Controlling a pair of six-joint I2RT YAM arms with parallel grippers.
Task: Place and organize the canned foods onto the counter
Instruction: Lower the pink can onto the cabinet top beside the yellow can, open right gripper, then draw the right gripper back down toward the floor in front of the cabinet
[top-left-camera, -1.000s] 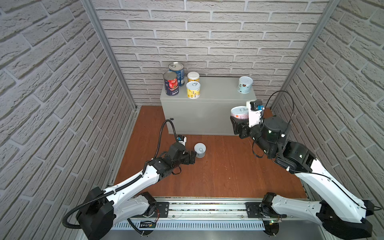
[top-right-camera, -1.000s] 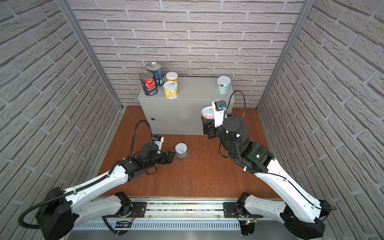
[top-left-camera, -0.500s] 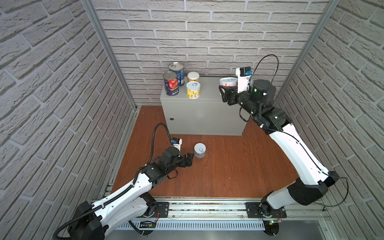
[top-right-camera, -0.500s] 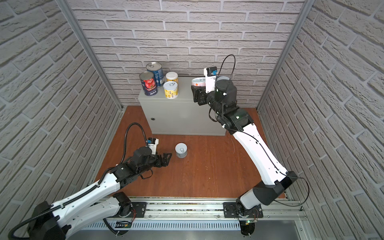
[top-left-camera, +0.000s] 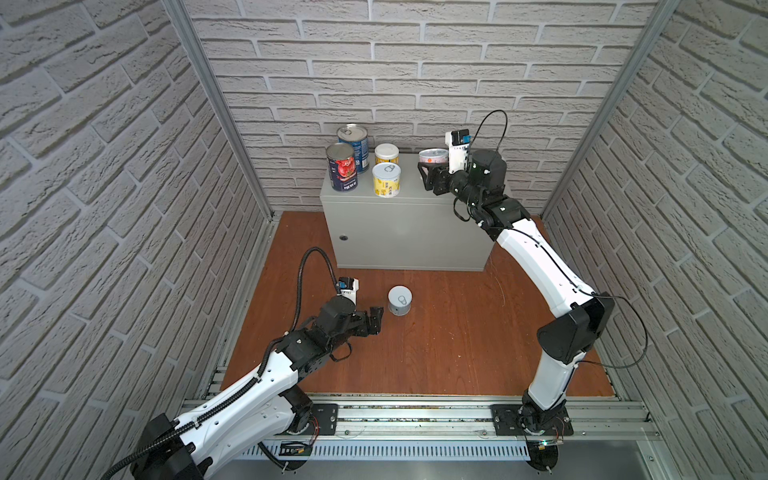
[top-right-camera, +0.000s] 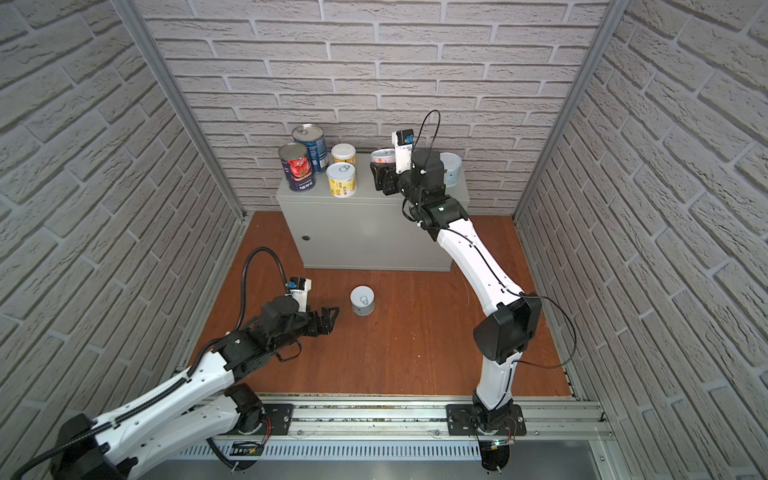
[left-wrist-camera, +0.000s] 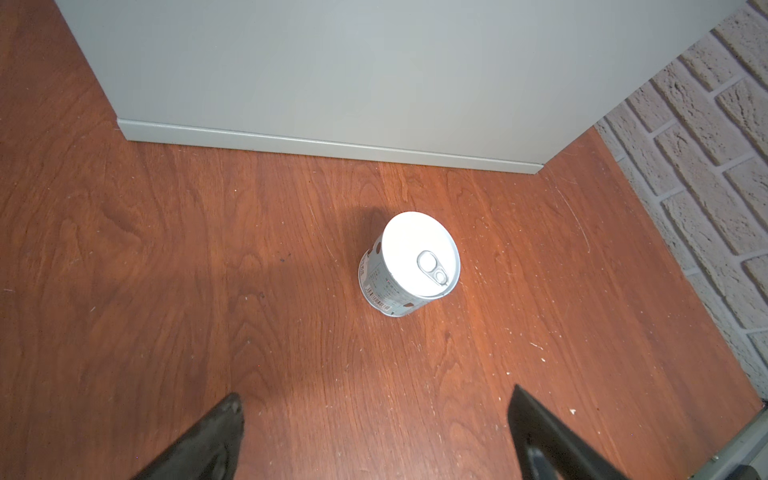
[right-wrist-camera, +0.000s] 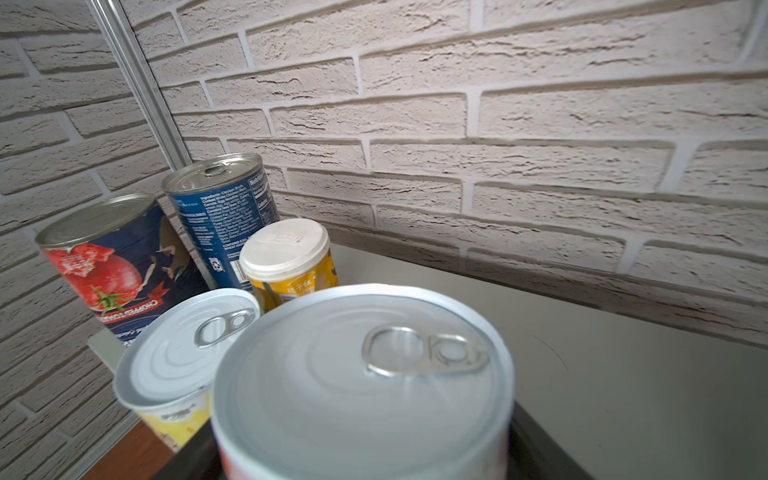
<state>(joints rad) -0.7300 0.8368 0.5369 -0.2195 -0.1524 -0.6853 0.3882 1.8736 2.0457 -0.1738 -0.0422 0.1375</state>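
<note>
Since a second ago the right arm has swung its pink can (top-left-camera: 433, 157) up over the desk (top-left-camera: 407, 232), while the left hand (top-left-camera: 376, 320) has hardly budged. Spread wide, it hovers at nine o'clock of a pale blue can (top-left-camera: 400, 300) standing on the floor (top-left-camera: 457, 332), lined up for a side grab. Tomato can (top-left-camera: 342, 167), blue can (top-left-camera: 354, 143) and two yellow cans (top-left-camera: 386, 179) cluster at the desk's nine o'clock. Right hand (top-left-camera: 432, 175) pinches the pink can beside them, likely to extend the group; another pale blue can (top-right-camera: 452, 167) waits at three o'clock. All look sealed.
</note>
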